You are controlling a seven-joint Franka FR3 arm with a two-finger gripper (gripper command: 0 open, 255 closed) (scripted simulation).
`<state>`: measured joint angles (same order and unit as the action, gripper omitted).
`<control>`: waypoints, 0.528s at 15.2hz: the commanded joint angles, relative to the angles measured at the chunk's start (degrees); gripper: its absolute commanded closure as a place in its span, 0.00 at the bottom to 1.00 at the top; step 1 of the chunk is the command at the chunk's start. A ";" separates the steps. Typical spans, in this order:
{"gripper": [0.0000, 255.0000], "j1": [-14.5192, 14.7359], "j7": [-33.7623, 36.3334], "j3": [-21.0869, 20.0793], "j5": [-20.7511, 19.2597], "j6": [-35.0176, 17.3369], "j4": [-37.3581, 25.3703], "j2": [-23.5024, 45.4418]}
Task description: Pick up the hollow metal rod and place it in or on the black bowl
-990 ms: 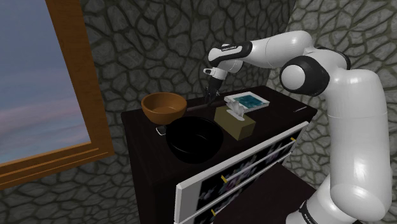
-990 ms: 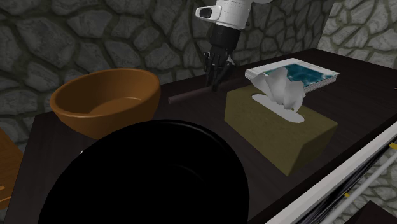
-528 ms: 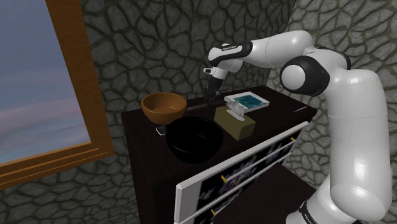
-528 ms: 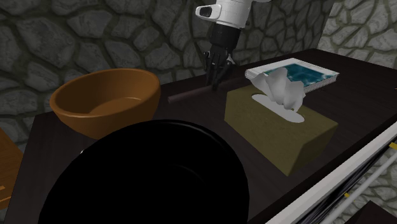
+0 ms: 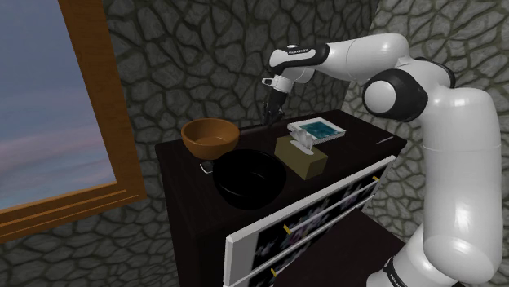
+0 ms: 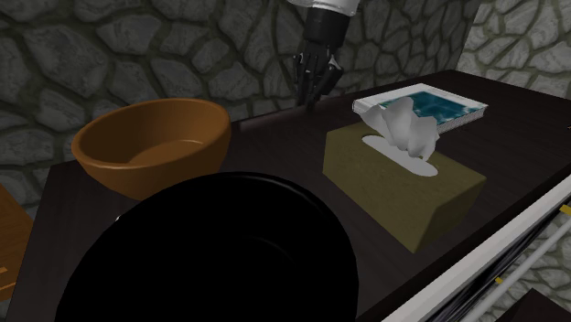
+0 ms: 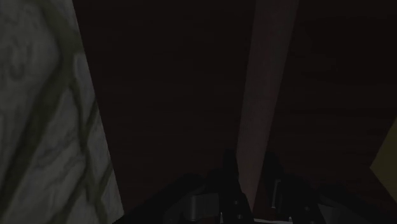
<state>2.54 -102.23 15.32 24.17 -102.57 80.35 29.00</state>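
The claw (image 6: pixel 311 91) hung above the desk (image 6: pixel 274 146), clamped on the rod (image 7: pixel 264 95), seemingly ready to carry it to the black bowl (image 6: pixel 210 256).

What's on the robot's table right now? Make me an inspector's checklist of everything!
Surface: dark cabinet top, flat.
Job's things: rod, clasped between the gripper's fingers and not yet in the black bowl, which sits at the front of the top.
Clutter: brown bowl behind the black bowl; tissue box with a tissue sticking up; book behind the box.
Gripper: gripper shut on the rod, over the back edge of the top, near the book.
Cables: nothing seen.
Surroundings: stone wall; window with a wooden frame.
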 commanded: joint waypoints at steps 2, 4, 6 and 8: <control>1.00 -0.17 0.61 0.09 -0.24 2.02 -1.80 -0.31; 1.00 -0.28 1.03 0.14 -0.38 3.37 -3.05 -0.49; 1.00 -0.41 1.46 0.18 -0.50 4.75 -4.38 -0.61; 1.00 -0.56 1.89 0.21 -0.59 6.17 -5.81 -0.67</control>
<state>2.08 -100.51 15.50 23.64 -97.17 75.21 28.42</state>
